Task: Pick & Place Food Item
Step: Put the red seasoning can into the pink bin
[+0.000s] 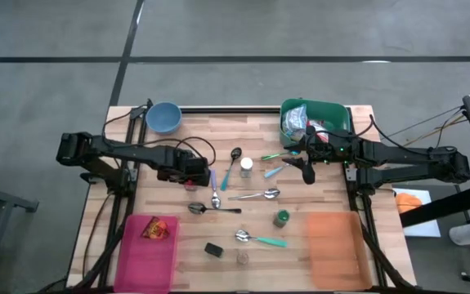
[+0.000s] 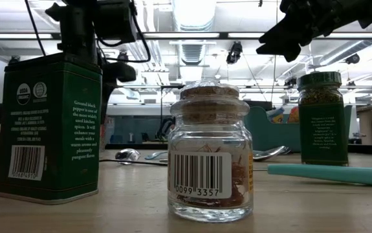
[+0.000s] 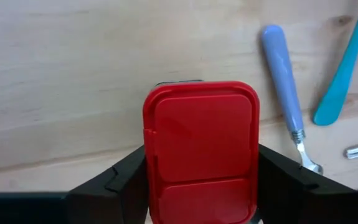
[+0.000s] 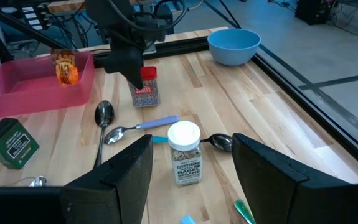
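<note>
A small spice jar with a red flip lid [image 3: 200, 149] stands upright on the wooden table [image 1: 324, 196], left of centre. My left gripper [image 1: 192, 176] points straight down over it, shut on the lid; the right wrist view shows the jar [image 4: 145, 90] below the left gripper [image 4: 135, 65]. My right gripper [image 1: 306, 168] hovers above the table near the green bin [image 1: 337, 113], open, with nothing between its fingers [image 4: 122, 180]. My left gripper pinches the red lid's two long sides [image 3: 150, 155] between its two fingers [image 3: 119, 180]. The fingers come from above, pointing down. The jar stays upright with its base on the table [image 4: 146, 104].
A pink tray [image 1: 136, 261] with a snack packet is at the near left, an orange tray [image 1: 333, 237] at the near right, a blue bowl [image 1: 163, 117] at the far left. Spoons [image 1: 255, 195], a white-capped jar [image 1: 246, 166], a green-capped jar [image 1: 281, 217], a tin [image 1: 212, 249] and a glass jar [image 1: 242, 257] are scattered mid-table.
</note>
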Controlling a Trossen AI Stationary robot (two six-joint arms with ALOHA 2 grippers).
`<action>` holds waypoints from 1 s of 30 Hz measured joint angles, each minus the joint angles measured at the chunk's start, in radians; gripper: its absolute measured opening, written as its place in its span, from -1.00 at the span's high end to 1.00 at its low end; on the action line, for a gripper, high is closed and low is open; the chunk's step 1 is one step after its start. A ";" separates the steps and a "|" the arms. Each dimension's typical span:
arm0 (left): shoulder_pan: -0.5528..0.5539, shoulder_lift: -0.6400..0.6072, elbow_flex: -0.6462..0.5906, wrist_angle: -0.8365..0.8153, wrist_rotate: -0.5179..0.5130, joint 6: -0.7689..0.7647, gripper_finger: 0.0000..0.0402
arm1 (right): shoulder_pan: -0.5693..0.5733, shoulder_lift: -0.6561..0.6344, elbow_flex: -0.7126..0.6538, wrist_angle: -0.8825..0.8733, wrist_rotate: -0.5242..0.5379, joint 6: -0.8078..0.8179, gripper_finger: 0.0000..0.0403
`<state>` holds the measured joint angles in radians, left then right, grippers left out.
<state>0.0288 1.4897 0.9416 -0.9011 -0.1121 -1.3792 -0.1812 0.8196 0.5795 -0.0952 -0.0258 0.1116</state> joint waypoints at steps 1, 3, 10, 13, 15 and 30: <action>0.000 0.000 0.008 -0.015 0.000 0.000 -0.08 | 0.000 0.000 0.000 0.000 0.000 0.000 -0.06; 0.000 0.000 0.025 -0.048 -0.004 -0.002 -0.03 | 0.000 0.000 0.000 0.000 0.000 0.000 -0.06; -0.003 -0.002 0.101 -0.127 -0.008 -0.004 -0.10 | 0.000 0.000 0.000 0.000 0.000 0.000 -0.06; -0.006 -0.004 0.141 -0.169 -0.009 -0.005 -0.14 | 0.000 0.000 0.000 0.000 0.000 0.000 -0.06; -0.011 -0.004 0.169 -0.205 -0.014 -0.008 -0.13 | 0.000 0.000 0.000 0.000 0.000 0.000 -0.06; -0.295 -0.005 0.430 -0.551 -0.099 -0.382 -0.17 | 0.000 0.000 0.000 0.000 0.000 0.000 -0.06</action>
<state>-0.2658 1.4845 1.3713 -1.4518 -0.2108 -1.7616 -0.1810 0.8196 0.5794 -0.0952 -0.0261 0.1116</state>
